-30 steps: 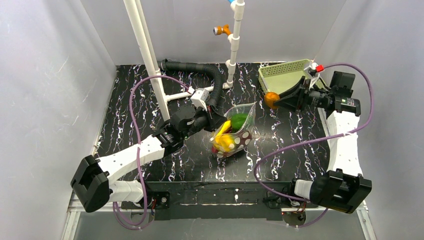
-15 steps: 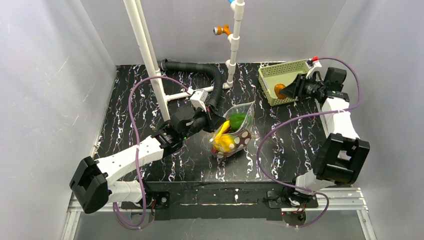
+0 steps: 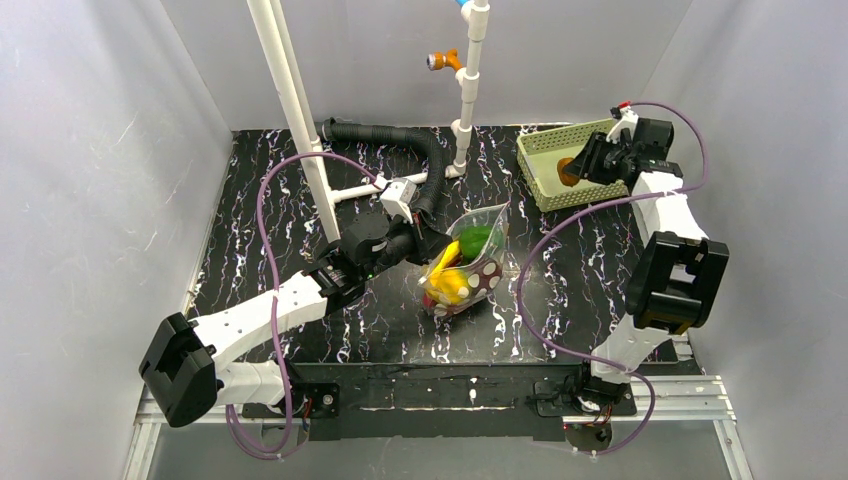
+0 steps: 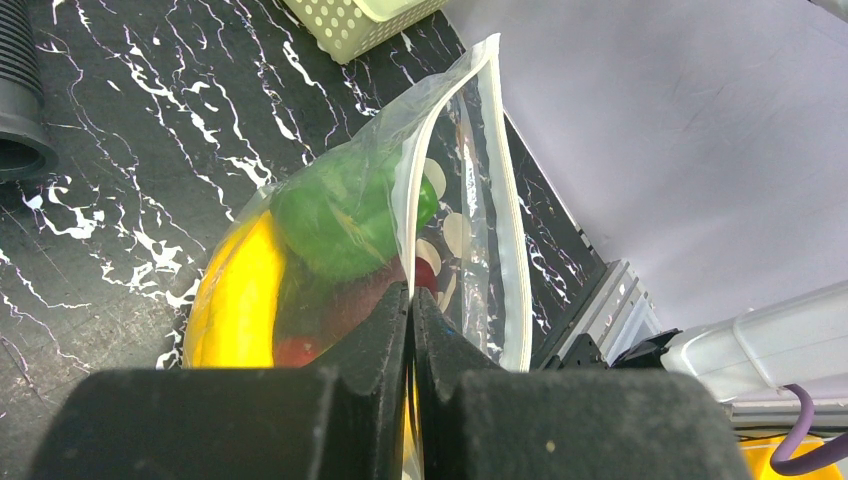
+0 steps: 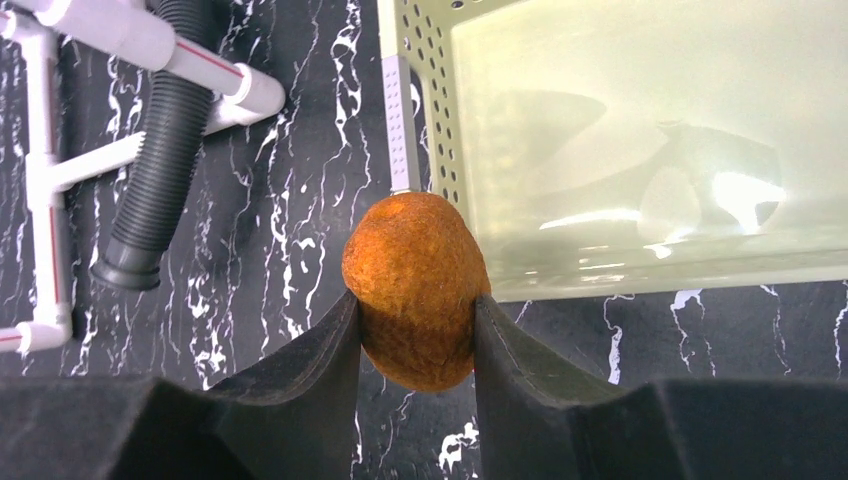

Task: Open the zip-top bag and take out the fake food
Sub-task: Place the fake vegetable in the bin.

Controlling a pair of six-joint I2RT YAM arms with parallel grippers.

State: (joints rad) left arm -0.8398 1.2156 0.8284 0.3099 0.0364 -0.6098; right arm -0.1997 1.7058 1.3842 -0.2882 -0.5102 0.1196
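Top external view: the zip-top bag [image 3: 468,265] stands on the black marbled table [image 3: 260,200] at mid-table, its mouth gaping upward. Inside it lie a yellow banana [image 3: 446,256], a green pepper [image 3: 479,239] and another yellow fruit [image 3: 452,287], with something dark red low down behind the dotted film. The left gripper [image 3: 430,246] reaches in from the left and meets the bag's left lip. In the left wrist view its two black fingers [image 4: 385,330] are pressed together with one wall of the bag pinched between them just below the white zip strip; the other strip stands away to the right, so the opening is wide. Through the plastic the pepper sits on top, the banana along the left side and a red piece beneath. The green perforated basket [image 3: 545,198] sits at the far right corner of the table, well apart from the bag. The right gripper [image 3: 582,166] hangs over it, and the right wrist view shows its jaws clamped on the orange-brown piece [image 5: 415,265], one pad on each side. The piece is above the basket's corner, clear of its floor. A black corrugated hose [image 5: 160,150] and white pipe [image 5: 150,50] lie to the basket's left.
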